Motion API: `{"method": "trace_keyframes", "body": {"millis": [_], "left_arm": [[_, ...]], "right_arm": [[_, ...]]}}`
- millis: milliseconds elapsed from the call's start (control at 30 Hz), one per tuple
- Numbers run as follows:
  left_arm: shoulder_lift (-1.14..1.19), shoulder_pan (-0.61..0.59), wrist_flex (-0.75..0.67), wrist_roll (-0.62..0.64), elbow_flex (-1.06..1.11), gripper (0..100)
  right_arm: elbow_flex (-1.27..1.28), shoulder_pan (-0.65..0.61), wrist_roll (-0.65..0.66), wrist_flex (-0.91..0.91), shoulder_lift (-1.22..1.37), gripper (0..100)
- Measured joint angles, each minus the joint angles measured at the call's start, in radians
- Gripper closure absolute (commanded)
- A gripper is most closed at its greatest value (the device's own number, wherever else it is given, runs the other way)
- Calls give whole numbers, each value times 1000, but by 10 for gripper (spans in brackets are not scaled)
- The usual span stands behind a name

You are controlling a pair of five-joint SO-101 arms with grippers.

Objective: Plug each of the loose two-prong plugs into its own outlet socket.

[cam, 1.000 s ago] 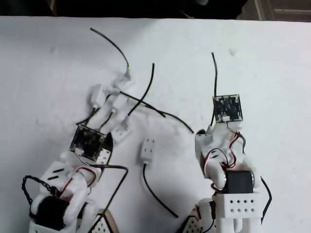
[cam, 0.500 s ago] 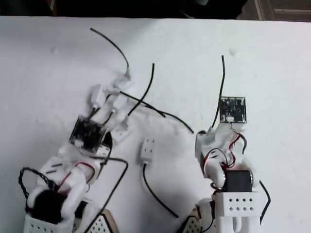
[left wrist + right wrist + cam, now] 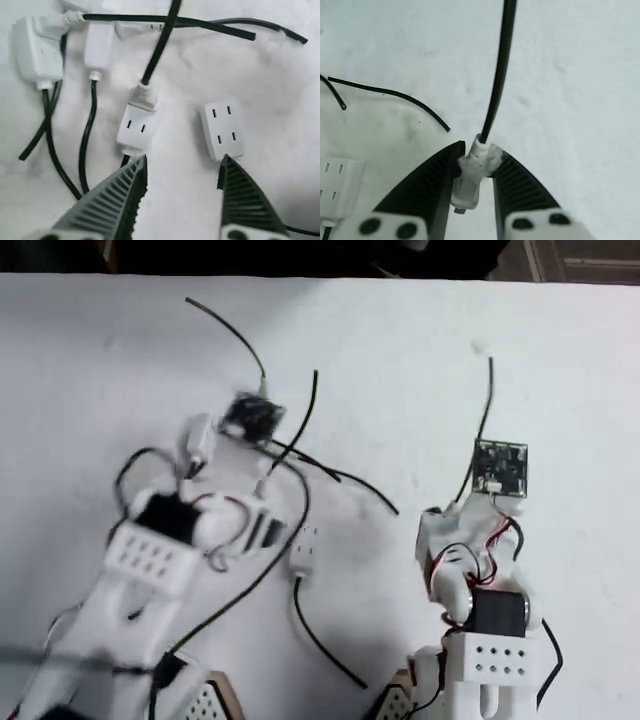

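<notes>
Left gripper (image 3: 182, 162) advanced over blocky sockets (image 3: 221, 131), ribbed jaws apart; right gripper (image 3: 479, 152) clamps a perhaps rubbery plug (image 3: 467, 175).

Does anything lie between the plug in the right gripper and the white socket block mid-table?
Only two loose black cord ends lie flat on the table near that line; nothing else visible separates the plug in the right gripper from the socket block.
</notes>
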Motion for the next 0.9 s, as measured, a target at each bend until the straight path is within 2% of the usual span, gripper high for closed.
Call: {"method": "trace_keyframes", "body": {"millis": [133,467,667,900], "left_arm": [[187,92,0,28,-72,751],[606,129,-169,77,-153,750],[692,143,-169,77,-250,751],[712,203,-167,77,-258,751]], "right_arm": [[0,0,0,0,0,981],[0,0,0,0,0,981],[0,0,0,0,0,981],[20,0,0,0,0,981]]}}
